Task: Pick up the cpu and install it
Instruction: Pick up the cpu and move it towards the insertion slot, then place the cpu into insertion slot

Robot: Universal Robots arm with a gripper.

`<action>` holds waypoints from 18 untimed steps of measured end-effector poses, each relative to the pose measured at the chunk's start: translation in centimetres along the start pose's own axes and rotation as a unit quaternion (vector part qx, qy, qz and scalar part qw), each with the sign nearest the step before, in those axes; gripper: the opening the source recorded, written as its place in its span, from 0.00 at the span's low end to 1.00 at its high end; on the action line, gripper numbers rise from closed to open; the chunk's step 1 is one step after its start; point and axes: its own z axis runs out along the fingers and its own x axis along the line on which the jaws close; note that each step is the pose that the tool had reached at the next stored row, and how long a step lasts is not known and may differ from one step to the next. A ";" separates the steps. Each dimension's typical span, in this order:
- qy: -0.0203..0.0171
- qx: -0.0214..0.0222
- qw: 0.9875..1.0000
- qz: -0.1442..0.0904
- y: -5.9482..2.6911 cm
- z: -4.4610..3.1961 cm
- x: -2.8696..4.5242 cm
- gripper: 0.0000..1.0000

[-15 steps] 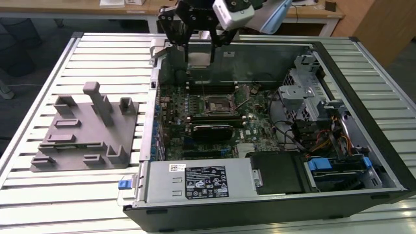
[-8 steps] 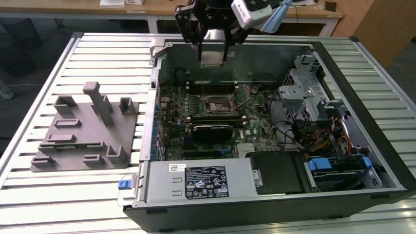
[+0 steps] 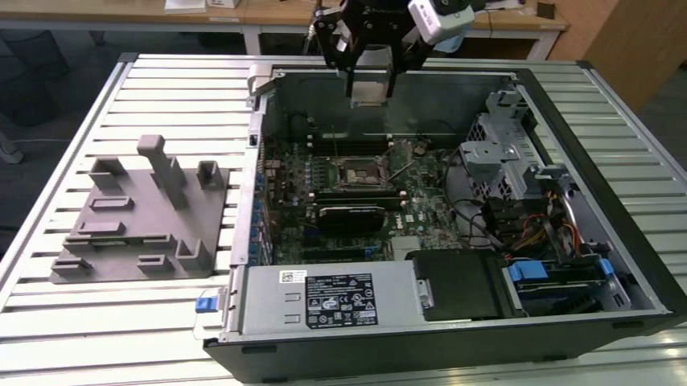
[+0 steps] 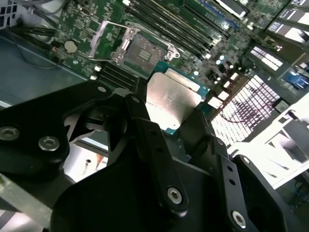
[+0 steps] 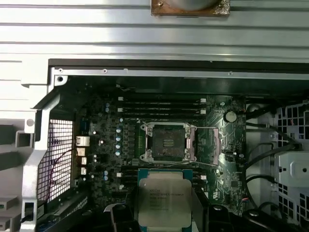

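The cpu (image 3: pixel 368 91) is a small flat square chip with a pale silver top. My gripper (image 3: pixel 371 80) is shut on it, holding it in the air over the far part of the open computer case (image 3: pixel 601 201). In both wrist views the cpu (image 4: pixel 171 99) (image 5: pixel 164 195) sits between the black fingers (image 4: pixel 140 121), pinched by its edges. The open socket (image 3: pixel 358 170) (image 5: pixel 168 141) (image 4: pixel 145 52) lies on the motherboard below, its metal frame and lever raised. The chip hangs apart from the socket, well above the board.
A grey moulded holder block (image 3: pixel 140 217) stands on the slatted table at the exterior view's left. Inside the case are a power supply (image 3: pixel 322 297) at the near edge, a drive cage (image 3: pixel 504 153) with cables at the exterior view's right, and memory slots (image 5: pixel 159 108).
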 end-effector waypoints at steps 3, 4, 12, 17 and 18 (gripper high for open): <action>0.000 0.000 1.000 0.000 -0.01 0.02 -0.16 0.53; 0.000 0.001 1.000 0.000 0.00 0.03 -0.20 0.53; -0.003 0.001 0.999 0.040 0.00 0.06 -0.28 0.53; -0.006 0.000 0.996 0.086 -0.01 0.11 -0.28 0.53; -0.007 0.000 0.995 0.095 -0.01 0.12 -0.28 0.53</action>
